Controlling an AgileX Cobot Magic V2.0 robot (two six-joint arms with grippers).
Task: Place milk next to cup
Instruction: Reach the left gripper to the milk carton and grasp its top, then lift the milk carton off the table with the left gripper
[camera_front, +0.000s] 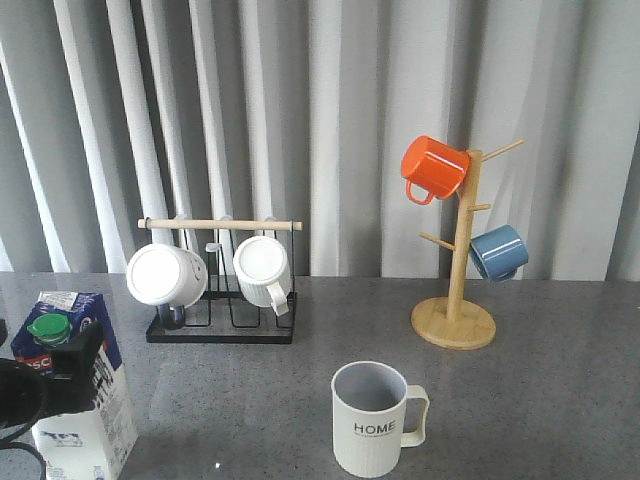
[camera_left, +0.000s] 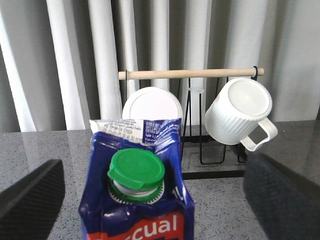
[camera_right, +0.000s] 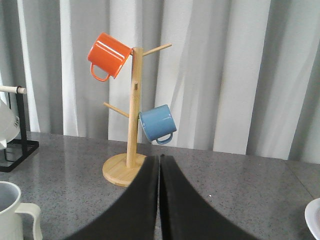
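Left gripper (camera_front: 45, 385) low at the counter's front-left corner, black fingers (camera_left: 30, 192) spread either side of the tall blue-and-white milk carton with green round cap (camera_front: 75, 385); gripper open, not clamped. Right gripper (camera_right: 159, 200) pressed fully together, holding nothing, aimed toward the wooden mug tree (camera_right: 131, 125). One carton, upright. One pale smooth "HOME" mug with squarish handle (camera_front: 375, 420) near front edge centre, well apart from carton. Two white mugs (camera_front: 262, 272) on the black wire rack with wooden bar (camera_front: 220, 225); one orange mug (camera_front: 433, 167) and one blue mug (camera_front: 498, 252) on the tree. Speckled grey counter (camera_front: 540, 400), pale pleated curtain (camera_front: 350, 100) behind.
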